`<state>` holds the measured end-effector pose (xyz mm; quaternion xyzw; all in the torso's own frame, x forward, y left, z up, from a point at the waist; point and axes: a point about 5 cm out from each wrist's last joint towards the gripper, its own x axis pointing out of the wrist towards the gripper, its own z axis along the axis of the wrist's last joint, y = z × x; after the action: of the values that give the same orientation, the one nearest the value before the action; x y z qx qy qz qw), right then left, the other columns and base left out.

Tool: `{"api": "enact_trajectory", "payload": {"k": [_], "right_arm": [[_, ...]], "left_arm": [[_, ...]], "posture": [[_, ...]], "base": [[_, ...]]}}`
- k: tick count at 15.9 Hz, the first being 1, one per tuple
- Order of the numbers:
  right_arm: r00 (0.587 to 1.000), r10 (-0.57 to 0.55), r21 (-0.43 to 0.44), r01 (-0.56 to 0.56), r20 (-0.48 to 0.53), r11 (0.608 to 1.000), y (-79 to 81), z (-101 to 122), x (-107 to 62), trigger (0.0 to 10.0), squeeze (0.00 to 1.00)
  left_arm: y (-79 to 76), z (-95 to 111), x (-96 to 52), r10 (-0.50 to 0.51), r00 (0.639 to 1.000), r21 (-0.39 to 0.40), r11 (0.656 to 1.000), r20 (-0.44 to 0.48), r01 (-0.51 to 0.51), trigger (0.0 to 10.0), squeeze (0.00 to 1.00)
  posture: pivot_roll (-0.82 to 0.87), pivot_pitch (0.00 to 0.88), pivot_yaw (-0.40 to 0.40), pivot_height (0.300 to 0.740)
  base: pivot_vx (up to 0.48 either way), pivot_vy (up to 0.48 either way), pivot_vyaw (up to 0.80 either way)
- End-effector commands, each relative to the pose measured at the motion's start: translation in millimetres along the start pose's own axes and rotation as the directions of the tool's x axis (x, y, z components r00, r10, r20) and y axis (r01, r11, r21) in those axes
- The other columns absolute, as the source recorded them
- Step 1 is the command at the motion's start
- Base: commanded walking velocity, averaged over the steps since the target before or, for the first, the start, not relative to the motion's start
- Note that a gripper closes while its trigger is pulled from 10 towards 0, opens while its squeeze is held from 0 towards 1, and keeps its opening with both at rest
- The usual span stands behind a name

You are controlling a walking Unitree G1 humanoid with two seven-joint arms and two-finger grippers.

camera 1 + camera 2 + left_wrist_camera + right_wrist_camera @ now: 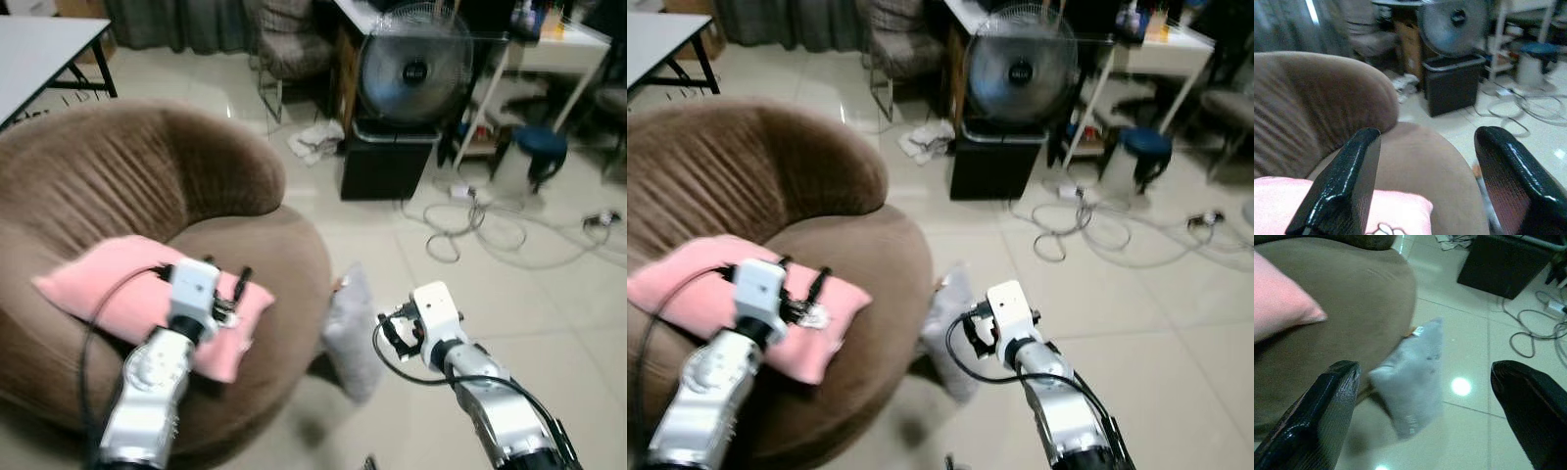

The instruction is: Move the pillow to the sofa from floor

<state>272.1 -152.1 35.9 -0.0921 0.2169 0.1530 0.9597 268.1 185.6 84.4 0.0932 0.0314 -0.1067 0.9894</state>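
1. Pale floor tiles (pixel 549 294) fill the room in the left eye view. A round brown sofa (pixel 245 186) takes the side from 8 to 11 o'clock. A pink pillow (pixel 108 284) lies on its seat. A grey pillow (pixel 351 328) stands on the floor, leaning against the sofa's outer edge, near the centre at about 6 o'clock. The left gripper (pixel 227 284) is over the pink pillow at 8 o'clock. The right gripper (pixel 390 331) is just beside the grey pillow, at 5 o'clock. At 1 o'clock a fan (pixel 413 70) stands on a black box (pixel 387 162), with loose cables (pixel 470 220) on the tiles to its right. A white table (pixel 39 49) is at 10 o'clock.

2. The right eye view gives the same scene. A blue stool (pixel 1144 147) stands at 2 o'clock, and a white cloth (pixel 926 137) lies on the floor at 12 o'clock.

3. In the left wrist view the two black fingers (pixel 1347 186) are spread wide apart and hold nothing. The pink pillow's corner (pixel 1396 215) lies under them on the brown seat.

4. In the right wrist view the fingers (pixel 1317 416) are also spread wide, holding nothing. The grey pillow sits between them, lower down, apart from both fingers. It touches the sofa's side and the floor.
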Motion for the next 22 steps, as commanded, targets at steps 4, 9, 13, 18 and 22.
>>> {"api": "enact_trajectory", "payload": {"k": [4,9,13,18,22], "right_arm": [[0.999,-0.038,0.003,0.038,0.000,0.999,-9.0,-3.7,1.4,10.0,0.00],[0.998,-0.067,0.026,0.067,0.015,0.997,-9.5,-3.5,4.3,10.0,0.00],[0.993,-0.112,0.074,0.110,0.024,0.991,-8.9,-7.4,-2.2,10.0,0.00],[0.990,-0.136,0.090,0.133,0.029,0.987,-8.0,-7.4,-6.5,10.0,0.00],[0.992,-0.116,0.074,0.112,0.044,0.991,-10.6,1.8,-3.4,10.0,0.00]], "left_arm": [[-10.2,4.0,4.1,-0.043,0.999,0.036,0.998,-0.023,0.044,10.0,0.00],[-10.0,7.7,9.8,-0.068,0.997,0.065,0.995,-0.031,0.070,10.0,0.00],[-11.4,12.1,18.2,-0.118,0.992,0.088,0.989,-0.032,0.120,10.0,0.00],[-11.6,14.5,25.8,-0.114,0.993,0.093,0.989,-0.025,0.116,10.0,0.00],[-6.3,13.6,25.7,-0.065,0.998,0.054,0.996,-0.023,0.066,10.0,0.00]], "posture": [[0.12,0.000,-0.042,0.740],[0.09,0.000,-0.003,0.740],[0.05,0.000,0.052,0.740],[0.03,0.000,0.068,0.740],[0.04,0.000,0.053,0.740]], "base": [[0.000,-0.480,0.00],[0.000,-0.480,0.00],[0.000,-0.480,0.00],[0.000,0.192,0.00],[0.000,0.000,0.00]]}}
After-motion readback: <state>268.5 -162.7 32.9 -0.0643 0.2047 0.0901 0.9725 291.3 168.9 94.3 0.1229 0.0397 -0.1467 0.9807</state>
